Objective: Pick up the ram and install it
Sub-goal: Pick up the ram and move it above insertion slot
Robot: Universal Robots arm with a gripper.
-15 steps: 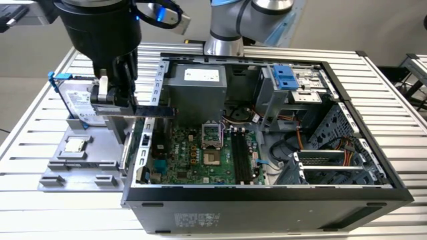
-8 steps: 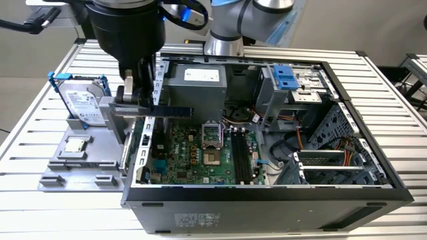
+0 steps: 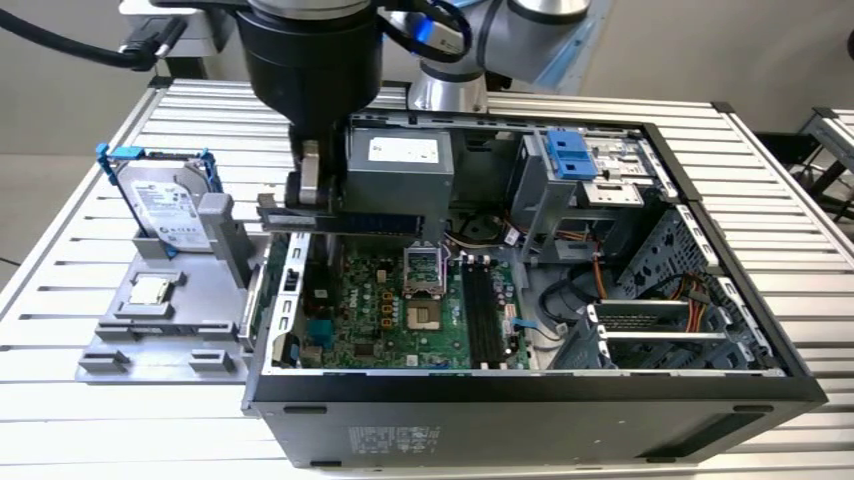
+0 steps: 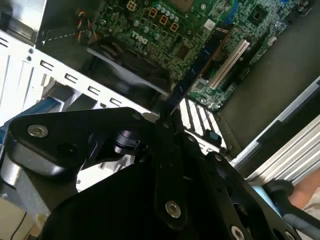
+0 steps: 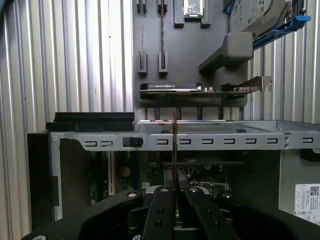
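The ram (image 3: 358,222) is a slim dark stick, held level above the left rear of the open computer case (image 3: 534,392), with my gripper (image 3: 310,203) shut on it partway along. In the second wrist view the ram (image 4: 200,62) reaches out from the gripper (image 4: 169,117) over the green motherboard (image 4: 165,35). The first wrist view shows the ram (image 5: 174,145) edge-on as a thin line rising from the gripper (image 5: 174,186), above the case's metal wall (image 5: 210,141). The black memory slots (image 3: 483,320) lie lower down on the motherboard, toward the exterior view's right of the stick.
A grey fixture tray (image 3: 140,345) sits beside the case on the exterior view's left. It carries a silver hard drive in a blue bracket (image 3: 167,205) and a small square chip (image 3: 150,290). The power supply (image 3: 398,165) stands just behind the ram. Drive cages and cables (image 3: 641,300) fill the case's right.
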